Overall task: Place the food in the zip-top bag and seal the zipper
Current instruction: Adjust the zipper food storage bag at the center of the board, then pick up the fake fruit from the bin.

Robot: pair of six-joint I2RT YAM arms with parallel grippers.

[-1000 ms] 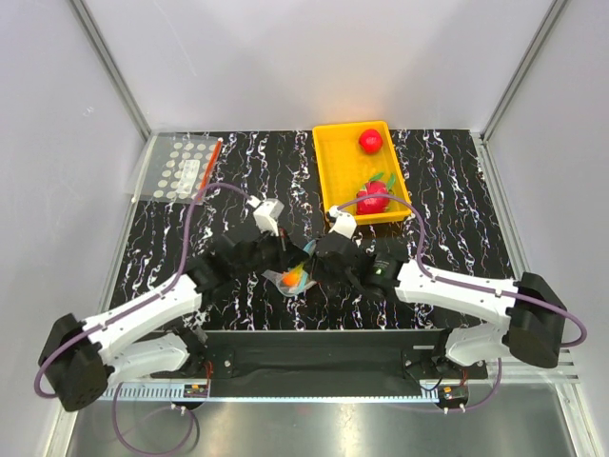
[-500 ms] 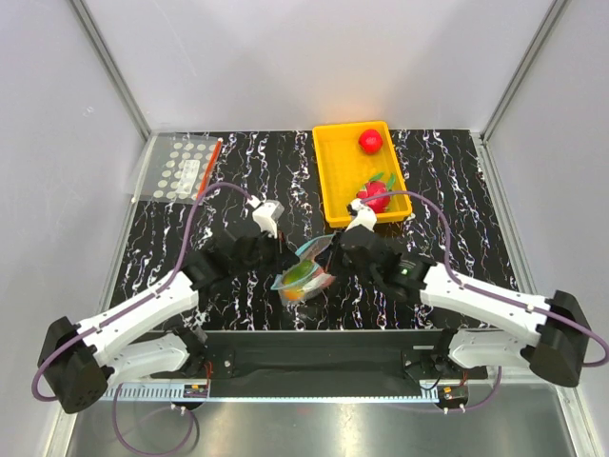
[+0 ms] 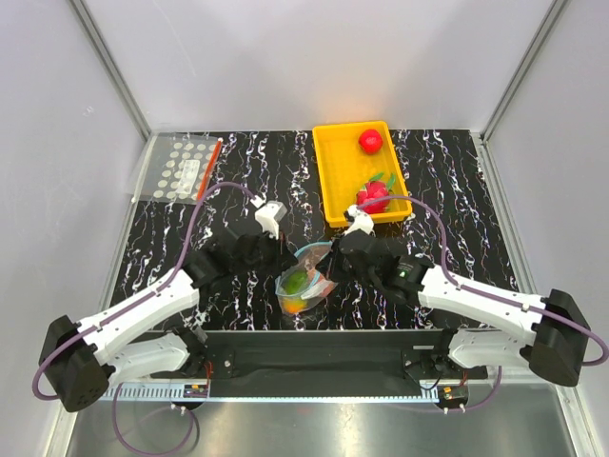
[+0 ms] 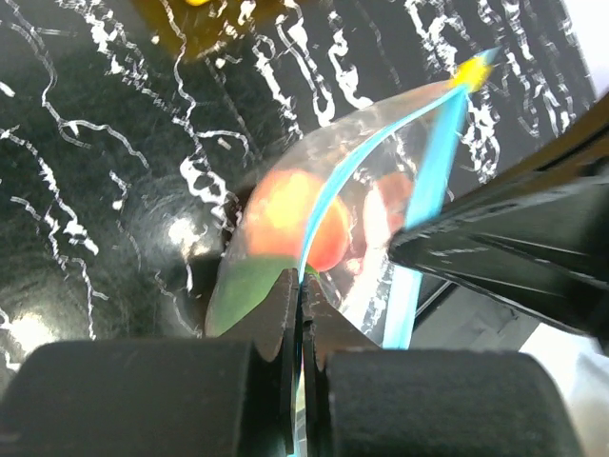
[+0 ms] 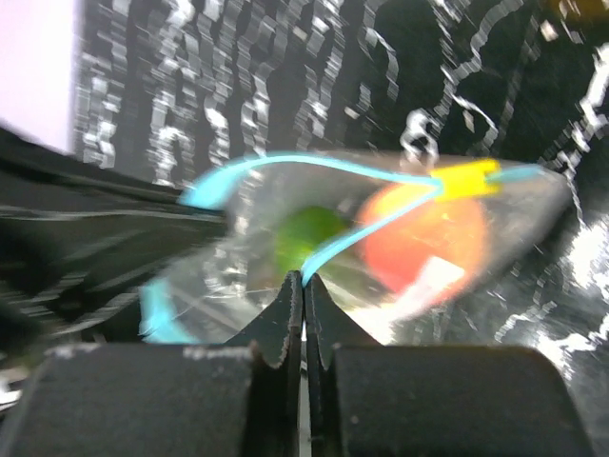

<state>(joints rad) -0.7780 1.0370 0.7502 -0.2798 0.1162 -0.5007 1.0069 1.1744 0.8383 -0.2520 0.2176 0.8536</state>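
The zipper (image 4: 328,190) was clamped by the clenched left pincer (image 4: 303,286) and right pincer (image 5: 303,286), apparently to hold the zip-top bag (image 3: 303,276) mouth spread.

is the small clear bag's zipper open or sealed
Open. In both wrist views the two pale blue zipper strips of the small clear plastic pouch bow apart, with separate orange and green toy foods inside.

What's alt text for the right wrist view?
The right gripper, shut, pinches one lip of the pale blue zipper on the clear zip-top bag; the mouth gapes, showing separate orange and green toy foods inside, above a black marbled table.
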